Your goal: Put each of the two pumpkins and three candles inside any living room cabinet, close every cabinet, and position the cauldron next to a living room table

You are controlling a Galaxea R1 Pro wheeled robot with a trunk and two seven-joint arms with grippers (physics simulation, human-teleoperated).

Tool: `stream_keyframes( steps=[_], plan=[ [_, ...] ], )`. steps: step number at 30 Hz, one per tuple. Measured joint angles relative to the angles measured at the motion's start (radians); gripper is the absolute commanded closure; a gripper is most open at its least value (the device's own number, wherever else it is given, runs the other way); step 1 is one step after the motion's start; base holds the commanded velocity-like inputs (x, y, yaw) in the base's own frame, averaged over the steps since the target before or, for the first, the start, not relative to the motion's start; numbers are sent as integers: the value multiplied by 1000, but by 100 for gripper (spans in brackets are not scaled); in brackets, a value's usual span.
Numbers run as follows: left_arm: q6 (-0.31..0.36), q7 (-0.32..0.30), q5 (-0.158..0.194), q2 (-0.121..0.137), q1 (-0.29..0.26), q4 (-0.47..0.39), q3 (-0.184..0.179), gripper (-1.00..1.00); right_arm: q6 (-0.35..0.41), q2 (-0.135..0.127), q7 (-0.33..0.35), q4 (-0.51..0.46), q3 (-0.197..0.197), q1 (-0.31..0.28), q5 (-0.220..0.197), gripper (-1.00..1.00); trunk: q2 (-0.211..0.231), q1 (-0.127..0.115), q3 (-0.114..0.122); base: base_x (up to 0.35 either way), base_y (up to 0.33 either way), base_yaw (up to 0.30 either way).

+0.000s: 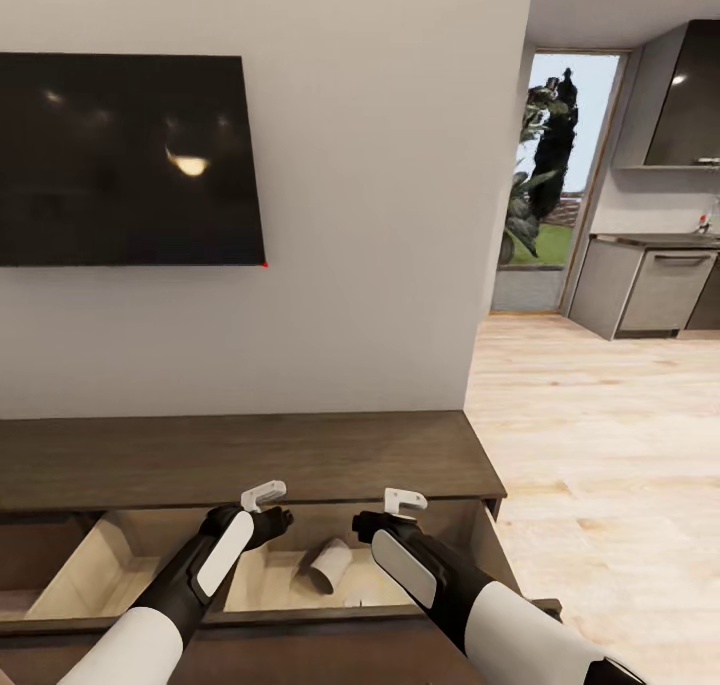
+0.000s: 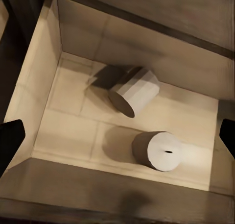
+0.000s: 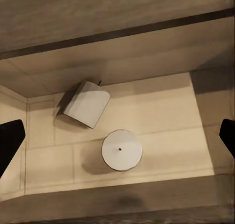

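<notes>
White wall with a dark television rises behind the long dark-brown cabinet, whose right-hand drawer stands pulled out, pale tan inside. Two candles lie within it: one tipped on its side toward the drawer's back wall, one upright nearer the front edge, well apart from the side walls. Both arms hang over the drawer; the left gripper and the right gripper are spread wide and carry nothing. By my reading, these two candles are stowed and the hands should lift straight up clear of the drawer's front edge before anything pushes it shut, so no finger knocks the upright candle. No brand, label or writing is legible anywhere.
</notes>
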Motion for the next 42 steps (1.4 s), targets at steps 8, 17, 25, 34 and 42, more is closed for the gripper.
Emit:
stream_keyframes(
  steps=[8, 17, 25, 34, 42],
  plan=[
    [0, 0, 1, -1, 0, 0, -1, -100, 0, -1, 3, 0, 0, 0, 0, -100, 56, -30, 34, -296, 79, -223],
    [0, 0, 0, -1, 0, -1, -1, -100, 0, -2, 4, 0, 0, 1, 0, -100, 119, -65, 72, -183, 46, -239],
    [0, 0, 0, -1, 0, -1, -2, -100, 0, -3, 4, 0, 0, 0, 0, -100, 175, -96, 106, -6, 1, -240],
    [0, 0, -1, -1, 0, 0, -2, -100, 0, -3, 5, 0, 0, 0, 0, -100, 238, -130, 144, -53, 0, -241],
    [0, 0, -1, -1, 0, 0, -2, -100, 2, -3, 37, 0, 0, 0, 0, -100, 294, -161, 178, -292, 0, -241]
  ],
)
